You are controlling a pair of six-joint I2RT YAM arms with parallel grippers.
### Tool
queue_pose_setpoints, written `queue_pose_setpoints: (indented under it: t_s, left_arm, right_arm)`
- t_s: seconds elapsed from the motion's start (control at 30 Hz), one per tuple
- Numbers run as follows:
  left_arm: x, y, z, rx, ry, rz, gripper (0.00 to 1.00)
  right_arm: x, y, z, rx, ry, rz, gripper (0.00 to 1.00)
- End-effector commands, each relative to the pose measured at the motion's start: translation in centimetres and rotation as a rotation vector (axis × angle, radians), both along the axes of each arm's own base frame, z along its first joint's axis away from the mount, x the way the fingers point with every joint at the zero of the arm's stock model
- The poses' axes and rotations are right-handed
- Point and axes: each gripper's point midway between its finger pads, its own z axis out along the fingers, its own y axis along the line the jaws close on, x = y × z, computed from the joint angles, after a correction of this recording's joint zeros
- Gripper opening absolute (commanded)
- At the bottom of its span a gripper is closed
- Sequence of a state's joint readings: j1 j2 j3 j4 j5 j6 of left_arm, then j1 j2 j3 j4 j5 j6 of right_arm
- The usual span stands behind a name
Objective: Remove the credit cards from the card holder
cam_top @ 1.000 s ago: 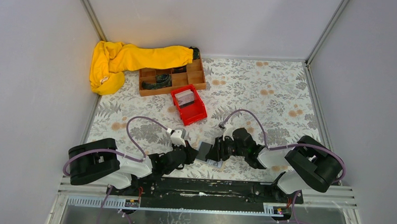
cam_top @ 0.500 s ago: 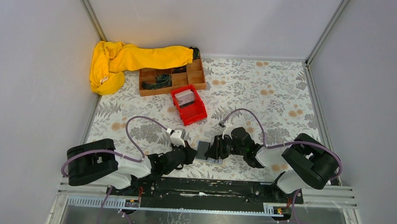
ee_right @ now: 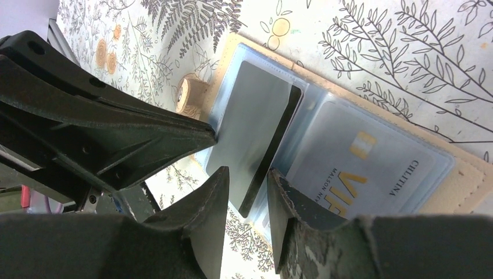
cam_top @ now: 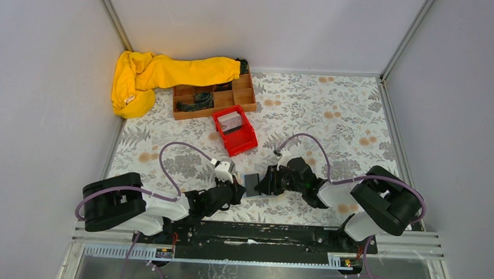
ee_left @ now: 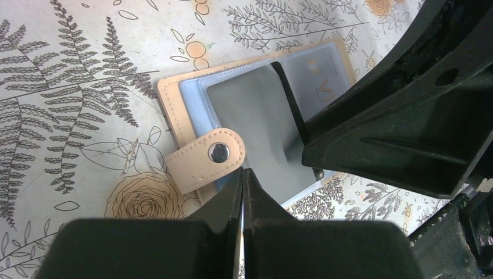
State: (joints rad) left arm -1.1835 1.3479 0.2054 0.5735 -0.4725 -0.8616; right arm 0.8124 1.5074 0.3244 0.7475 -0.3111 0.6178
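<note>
Beige-rimmed and spread open flat, the card holder [ee_left: 167,102] lies near the 6 o'clock edge of the floral table [cam_top: 333,118], just ahead of the black base rail [cam_top: 253,231] and hemmed in by two grippers. The left gripper [ee_left: 243,177], at the holder's 8 o'clock, has its fingers pressed together at the holder's near edge, right beside the snap strap [ee_left: 206,160]; whether they pinch the clear sleeve cannot be told. The right gripper [ee_right: 248,174], at the holder's 3 o'clock, has its jaws apart, straddling the lower end of a dark grey card [ee_left: 250,122] with a black edge. Two cards show in the holder: that dark one and one whitish card [ee_right: 372,168] with a gold chip, tucked inside the neighbouring clear pocket. One red bin [cam_top: 241,139] stands apart at the holder's 11 o'clock, a pale flat piece in its far end. Beyond it sits one wooden tray [cam_top: 214,113] with dark items in some compartments, and one yellow cloth [cam_top: 153,72] is draped over the tray's back rim and heaped in the 10 o'clock corner. Bare patterned surface stretches from 12 to 3 o'clock, bounded by grey walls on three sides. A purple cable loops over each wrist.
</note>
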Motion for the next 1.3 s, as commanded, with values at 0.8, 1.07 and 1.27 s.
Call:
queue_pose_setpoints:
  t_s: [0.8, 1.07, 1.27]
  left_arm:
    - [-0.3, 0.5, 0.6, -0.022, -0.007, -0.002, 0.0]
    - [-0.3, 0.8, 0.3, -0.018, -0.004, 0.01, 0.0]
    - [-0.3, 0.9, 0.6, -0.019, -0.007, 0.012, 0.0]
  right_arm:
    - [0.0, 3.0, 3.9, 0.141, 0.078, 0.017, 0.37]
    - [-0.1, 2.7, 4.2, 0.139, 0.069, 0.016, 0.37]
    - [0.2, 2.1, 4.0, 0.102, 0.05, -0.007, 0.37]
